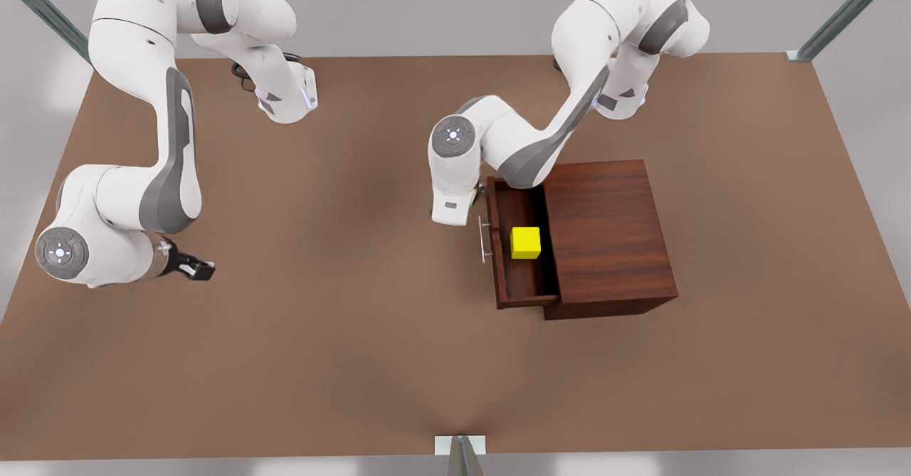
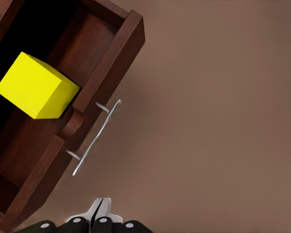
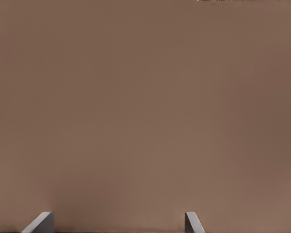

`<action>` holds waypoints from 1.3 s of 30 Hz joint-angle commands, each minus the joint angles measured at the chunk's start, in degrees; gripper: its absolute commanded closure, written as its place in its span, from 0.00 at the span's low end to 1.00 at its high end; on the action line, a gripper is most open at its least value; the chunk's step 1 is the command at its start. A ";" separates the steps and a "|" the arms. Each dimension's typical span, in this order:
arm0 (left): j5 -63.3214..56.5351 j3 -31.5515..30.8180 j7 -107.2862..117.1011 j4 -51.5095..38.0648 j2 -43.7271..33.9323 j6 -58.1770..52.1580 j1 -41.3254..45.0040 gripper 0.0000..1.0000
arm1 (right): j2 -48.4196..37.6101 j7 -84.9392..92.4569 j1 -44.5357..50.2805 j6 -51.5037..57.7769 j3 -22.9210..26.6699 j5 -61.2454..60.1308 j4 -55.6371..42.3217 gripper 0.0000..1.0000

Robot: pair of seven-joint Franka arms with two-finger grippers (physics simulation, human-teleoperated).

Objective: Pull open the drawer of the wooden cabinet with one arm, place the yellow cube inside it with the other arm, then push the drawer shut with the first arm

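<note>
The yellow cube [image 1: 526, 242] rests inside the drawer [image 1: 518, 277], near the middle of its floor, apart from the front panel. The drawer stands partly pulled out of the wooden cabinet [image 1: 605, 238] toward the front view's left. Its silver bar handle [image 1: 485, 239] is free; nothing grips it.

The left gripper [image 2: 102, 213] hangs just beside the handle, on the side away from the cabinet, not touching it. Its fingers [image 2: 105, 208] are pressed together and hold nothing.

The right gripper [image 1: 198, 268] sits well apart from the cabinet, at the front view's left, over the bare brown table [image 1: 341, 334]. Its fingertips [image 3: 193, 222] are spread wide and empty; this arm waits.
</note>
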State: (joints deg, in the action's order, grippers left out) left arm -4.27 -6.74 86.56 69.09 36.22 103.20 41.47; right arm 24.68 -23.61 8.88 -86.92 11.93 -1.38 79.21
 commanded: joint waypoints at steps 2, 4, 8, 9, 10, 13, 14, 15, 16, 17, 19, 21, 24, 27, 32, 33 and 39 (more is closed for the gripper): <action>-0.92 0.68 87.11 0.44 2.28 10.70 0.45 1.00 | -0.07 25.99 0.00 0.52 0.02 0.06 -0.02 0.00; -1.01 0.85 89.75 0.52 3.77 10.79 0.54 1.00 | -0.07 25.99 0.00 0.52 0.02 0.06 -0.02 0.00; -1.71 0.85 88.08 0.70 6.23 12.64 1.95 1.00 | 0.02 25.99 0.09 0.52 0.02 0.06 -0.02 0.00; -1.71 0.77 86.15 0.70 6.50 12.55 1.95 1.00 | -0.07 25.90 0.09 0.52 0.02 0.06 -0.02 0.00; -1.62 0.77 83.86 0.70 7.29 12.46 2.03 1.00 | -0.07 25.90 0.09 0.52 0.02 0.06 -0.02 0.00; -1.62 0.77 77.97 0.70 8.08 11.50 2.12 1.00 | -0.07 25.90 0.17 0.52 0.02 0.06 -0.02 0.00; -1.62 0.77 76.30 0.79 8.43 11.32 2.12 1.00 | -0.07 25.28 0.17 0.52 0.02 0.15 -0.02 0.00; -1.62 0.77 74.37 1.40 8.43 9.22 2.04 1.00 | 0.01 25.28 0.17 0.52 0.02 0.15 -0.02 0.00; -1.45 0.85 72.52 1.49 8.34 7.19 1.42 1.00 | 0.02 25.37 0.17 0.52 0.02 0.15 -0.02 0.00; -1.45 0.94 71.21 1.49 8.26 7.01 0.45 1.00 | 0.01 25.37 0.17 0.52 0.02 0.15 -0.02 0.00; -1.27 1.03 67.69 1.40 7.64 3.15 -0.51 1.00 | -0.07 25.28 0.17 0.52 0.02 0.15 -0.02 0.00; -1.54 1.03 66.37 1.40 7.55 2.71 -0.69 1.00 | -0.07 25.28 0.17 0.52 0.02 0.15 -0.02 0.00; -1.54 1.03 64.17 1.49 7.38 0.95 -1.83 1.00 | 0.02 25.28 0.17 0.52 0.02 0.15 -0.02 0.00; -1.45 1.21 61.62 1.40 6.68 -0.98 -3.15 1.00 | 0.02 25.28 0.17 0.61 0.02 0.15 -0.02 0.00; -1.54 1.21 58.37 1.40 6.23 -2.65 -4.65 1.00 | 0.02 25.28 0.09 0.61 0.02 0.15 -0.02 0.00; -1.45 1.21 57.41 1.40 6.23 -2.65 -4.73 1.00 | 0.02 25.28 0.09 0.61 0.02 0.15 -0.02 0.00; -1.54 1.29 54.94 1.49 6.23 -3.36 -6.14 1.00 | 0.02 25.28 0.17 0.61 0.02 0.24 -0.02 0.00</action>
State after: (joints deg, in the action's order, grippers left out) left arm -5.84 -5.46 142.94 70.60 42.54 101.00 35.51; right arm 24.76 -1.16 9.03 -86.34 11.93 -1.14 79.22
